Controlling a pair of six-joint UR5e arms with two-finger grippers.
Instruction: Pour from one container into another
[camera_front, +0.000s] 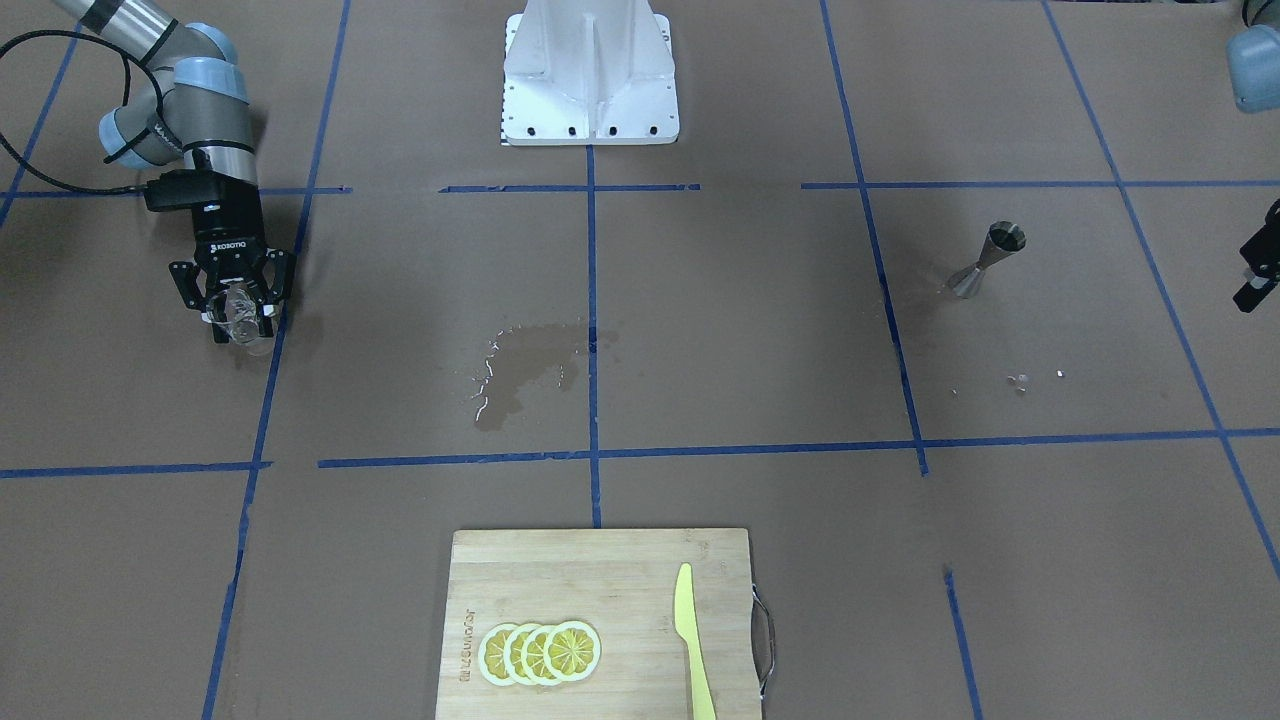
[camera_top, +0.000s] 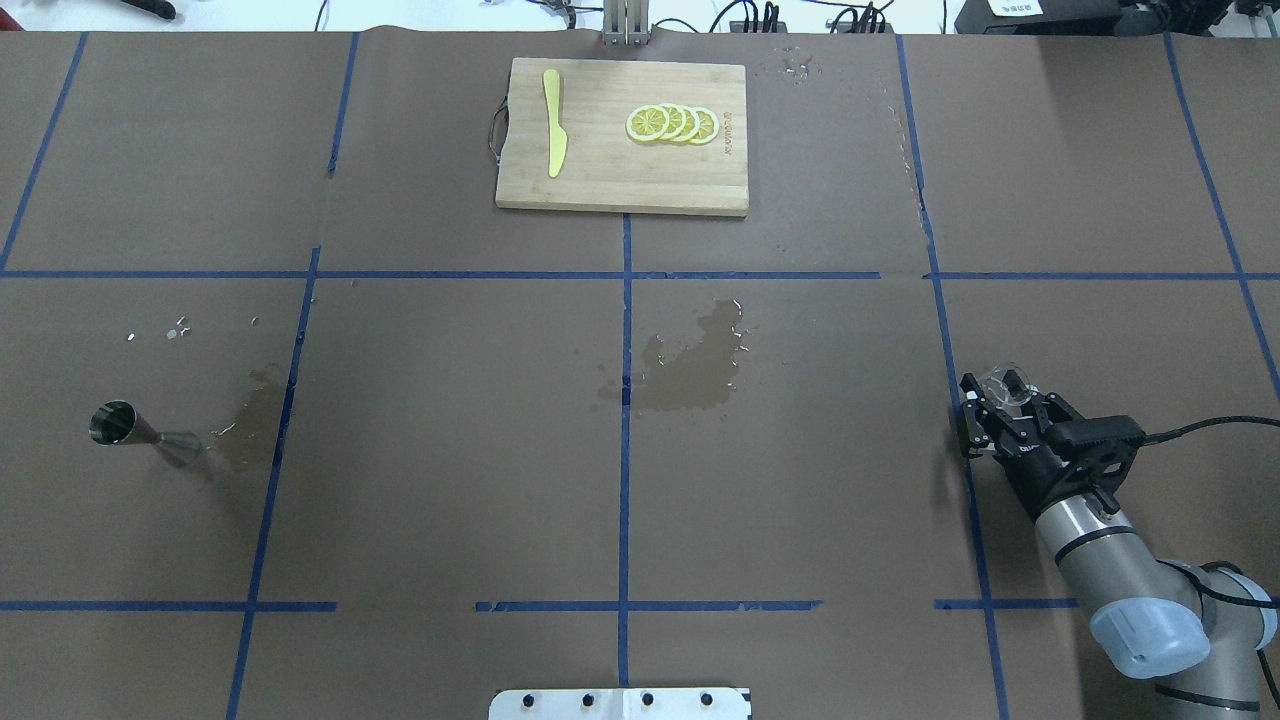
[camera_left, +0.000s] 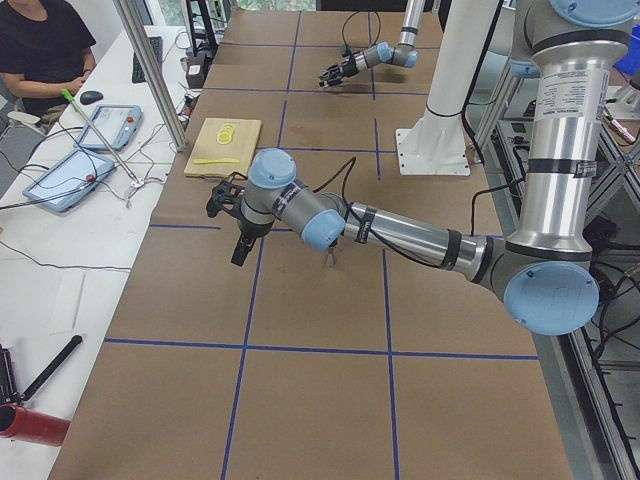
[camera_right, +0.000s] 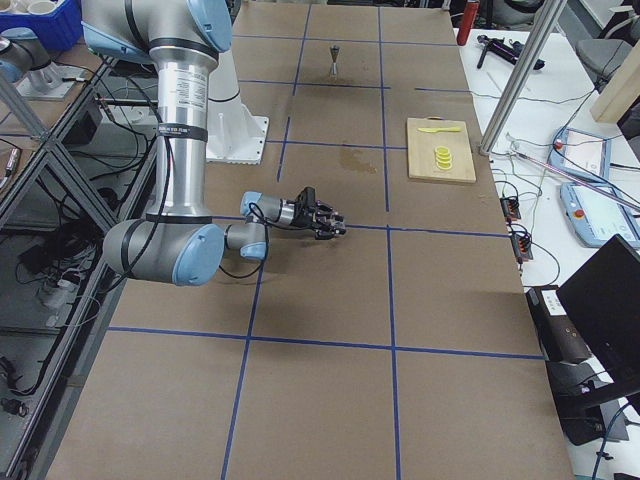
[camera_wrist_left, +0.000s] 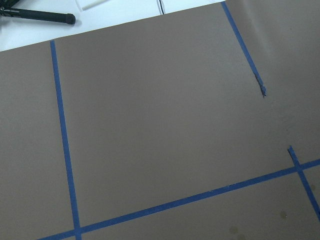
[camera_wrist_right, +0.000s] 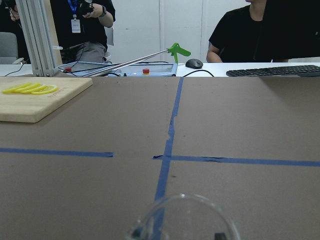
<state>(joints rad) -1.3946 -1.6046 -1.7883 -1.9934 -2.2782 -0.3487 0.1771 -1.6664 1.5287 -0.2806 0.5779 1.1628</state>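
overhead, glass cup (camera_top: 1003, 388) tight between right fingers (camera_top: 972, 395); left fingers (camera_front: 1252, 288), front view's edge, unreadable

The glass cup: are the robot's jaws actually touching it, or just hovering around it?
Touching. The overhead view shows the right gripper with its jaws closed against both sides of the clear glass cup; the front-facing view agrees.

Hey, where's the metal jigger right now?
Overhead view: the jigger stands far on the robot's left, beside a wet patch at a blue tape line, opposite the glass cup held by the right gripper.
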